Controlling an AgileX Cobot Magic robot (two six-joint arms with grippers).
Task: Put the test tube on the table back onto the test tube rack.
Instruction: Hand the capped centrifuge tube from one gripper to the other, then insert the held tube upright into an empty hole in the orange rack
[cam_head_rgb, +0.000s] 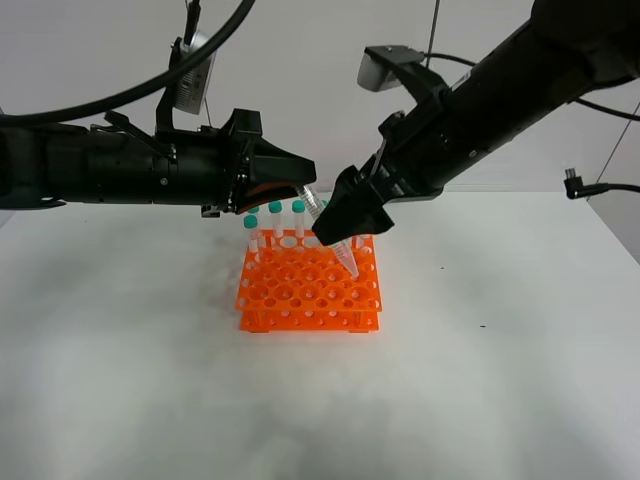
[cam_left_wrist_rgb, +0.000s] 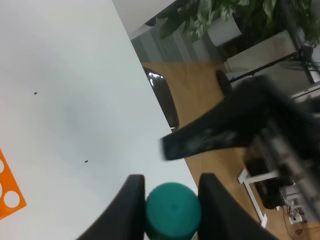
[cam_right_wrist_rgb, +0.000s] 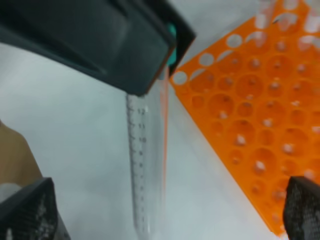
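The test tube (cam_head_rgb: 345, 258) hangs tilted over the orange test tube rack (cam_head_rgb: 300, 295), tip down near the rack's right side. My left gripper (cam_head_rgb: 303, 187) is shut on its teal cap (cam_left_wrist_rgb: 173, 209), which sits between the fingers (cam_left_wrist_rgb: 134, 200). My right gripper (cam_head_rgb: 345, 228) is open, with its jaws wide apart on either side of the tube's clear graduated body (cam_right_wrist_rgb: 145, 165). The left gripper's black body (cam_right_wrist_rgb: 100, 40) and the rack (cam_right_wrist_rgb: 260, 115) show in the right wrist view. I cannot tell whether the tip is in a hole.
Several teal-capped tubes (cam_head_rgb: 275, 215) stand in the rack's back row on the white table (cam_head_rgb: 480, 390). The table's far edge, with the floor and plants beyond it, shows in the left wrist view (cam_left_wrist_rgb: 165, 115).
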